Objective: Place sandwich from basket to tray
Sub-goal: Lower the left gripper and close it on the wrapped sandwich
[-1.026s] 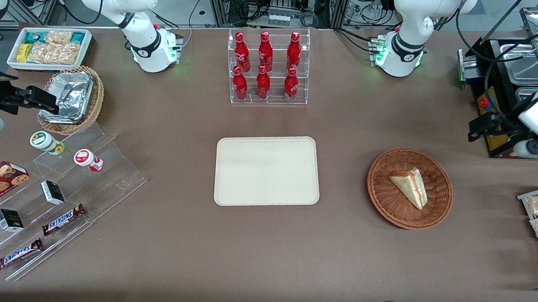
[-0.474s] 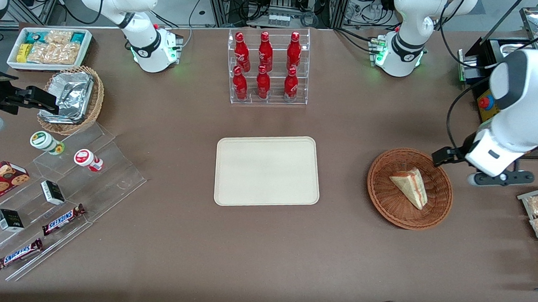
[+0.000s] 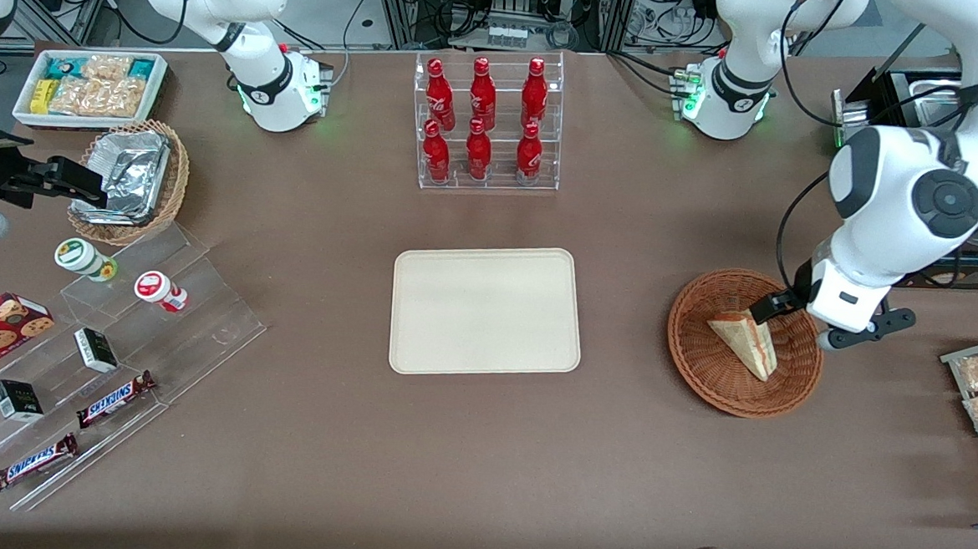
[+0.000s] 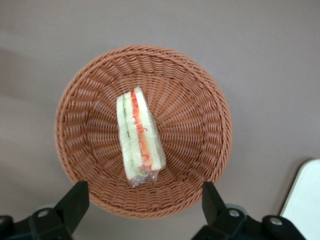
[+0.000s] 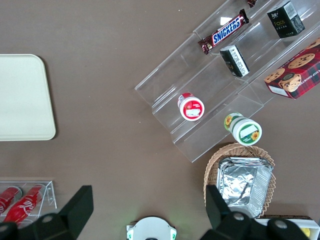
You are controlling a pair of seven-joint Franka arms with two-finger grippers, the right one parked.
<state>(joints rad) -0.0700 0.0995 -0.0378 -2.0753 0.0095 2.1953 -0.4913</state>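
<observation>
Sandwich [image 4: 138,134] in basket [image 4: 200,90] | tool [image 4: 142,195] above, spread wide, empty | brown tabletop [image 3: 479,458]

layout: tray central, basket toward the working arm's end, gripper above the basket.

the sandwich [image 3: 743,341] is lain in the basket [image 3: 694,356], with the gripper [image 4: 145,206] held above the basket, fingers spread wide and apart from the sandwich. the tray [image 3: 485,310] is set on the table [image 3: 479,458] mid-way along, well apart from the basket. the bottle rack [image 3: 487,122] is placed farther from the front camera than the tray. toward the parked arm's end the foil-container basket [image 3: 131,180] and the stepped stand [image 3: 108,363] are found, the snack bin [image 3: 90,86] being farther from the camera than both.
</observation>
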